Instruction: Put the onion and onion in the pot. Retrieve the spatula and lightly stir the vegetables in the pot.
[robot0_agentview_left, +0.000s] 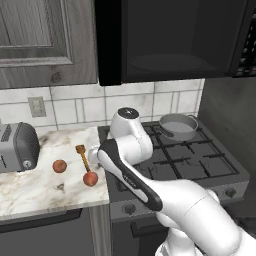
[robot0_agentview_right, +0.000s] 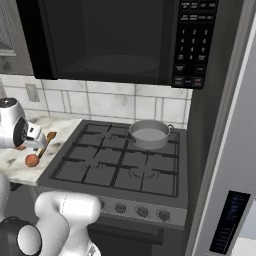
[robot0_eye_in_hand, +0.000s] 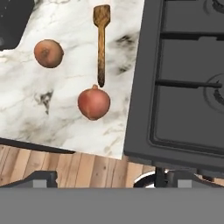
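Onions (robot0_eye_in_hand: 93, 103) (robot0_eye_in_hand: 48, 53) lie on the marble surface (robot0_eye_in_hand: 65, 127) beside the spatula (robot0_eye_in_hand: 101, 41), one touching its handle tip. Fingers (robot0_eye_in_hand: 105, 179) hover spread and empty above, likely lining up a pick. Pot (robot0_agentview_left: 178, 126) waits on the back burner.

Two reddish-orange onions — the nearer onion (robot0_eye_in_hand: 93, 103) rosier, the farther onion (robot0_eye_in_hand: 48, 53) browner — lie on a white counter (robot0_eye_in_hand: 65, 118) veined grey and brown. The spatula (robot0_eye_in_hand: 101, 41) is orange-brown wood, the pot (robot0_agentview_left: 178, 125) plain grey, the stove (robot0_agentview_right: 125, 160) dark grey, the toaster (robot0_agentview_left: 17, 147) silver and black — floor (robot0_eye_in_hand: 65, 168) of pale wood planks
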